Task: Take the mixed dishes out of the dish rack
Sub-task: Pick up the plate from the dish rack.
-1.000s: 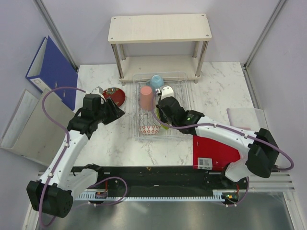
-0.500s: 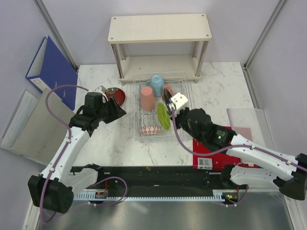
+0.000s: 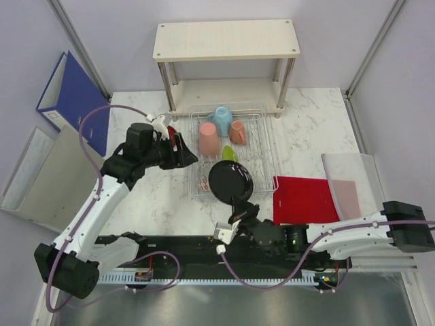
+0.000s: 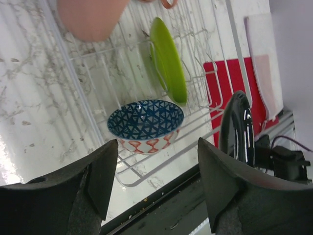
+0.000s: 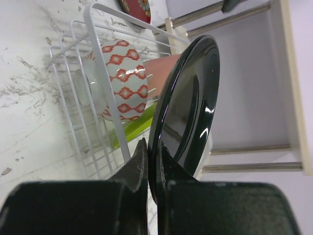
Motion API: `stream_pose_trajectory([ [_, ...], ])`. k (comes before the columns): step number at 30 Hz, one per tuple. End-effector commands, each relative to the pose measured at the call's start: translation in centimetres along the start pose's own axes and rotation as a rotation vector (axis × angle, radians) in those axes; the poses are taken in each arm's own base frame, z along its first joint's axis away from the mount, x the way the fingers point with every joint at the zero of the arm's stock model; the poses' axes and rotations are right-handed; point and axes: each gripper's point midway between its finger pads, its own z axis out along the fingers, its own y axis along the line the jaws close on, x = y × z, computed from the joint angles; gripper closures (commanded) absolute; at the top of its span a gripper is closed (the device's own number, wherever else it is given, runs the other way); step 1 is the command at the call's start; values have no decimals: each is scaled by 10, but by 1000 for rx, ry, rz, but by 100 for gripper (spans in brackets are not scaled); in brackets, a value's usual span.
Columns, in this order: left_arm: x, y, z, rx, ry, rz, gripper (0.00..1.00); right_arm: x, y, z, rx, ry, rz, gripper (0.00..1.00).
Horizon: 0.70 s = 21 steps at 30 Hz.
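- The right hand (image 3: pixel 237 212) is clamped on the near rim of a glossy black round plate (image 3: pixel 231 180). In the right wrist view both fingers press flat against the plate's edge.
- In the overhead view the black plate turns its broad face upward. It overlaps the near end of the rectangular silver wire dish rack (image 3: pixel 262 146). I cannot tell whether it touches the wires.
- The left hand (image 3: pixel 187 157) hangs just beside the rack's left side with its fingers apart. Nothing is between them.
- A small bowl (image 4: pixel 145 125), red-and-white diamonds outside and a dark blue lattice inside, sits tipped on its side in the near end of the rack. From above it is partly covered by the black plate.
- A lime-green round plate (image 4: pixel 168 58) stands on edge in the wires just behind the bowl.
- A tall pink cup (image 3: pixel 208 138) stands in the rack's left half.
- A light blue cup (image 3: pixel 221 117) is at the far end.
- A small terracotta mug (image 3: pixel 237 132) is just to the right of the pink cup.
- A red patterned plate (image 5: pixel 137 7) shows outside the rack's left rim. In the overhead view the left hand mostly hides it.
- The rack sits on a white marble worktop (image 3: pixel 306 122).
- A flat red mat (image 3: pixel 306 200) lies to the rack's right.
- A beige two-tier wooden shelf (image 3: pixel 226 39) stands behind the rack.
- A blue binder (image 3: pixel 75 98) leans at the far left.
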Motion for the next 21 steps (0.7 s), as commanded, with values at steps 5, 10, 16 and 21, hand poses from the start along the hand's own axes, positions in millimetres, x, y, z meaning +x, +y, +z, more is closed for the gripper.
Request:
stream_pose_trajectory([
  [5, 31, -33, -7, 138, 82, 155, 30, -28, 7, -1, 113, -30, -175, 100],
  [10, 40, -37, -11, 151, 89, 174, 31, -41, 18, 4, 101, -55, -194, 100],
  [16, 60, -36, -7, 158, 137, 198, 35, -54, 13, 6, 107, -81, -165, 100],
  [21, 78, -40, -1, 162, 181, 252, 40, -59, 9, 7, 112, -92, -152, 100],
])
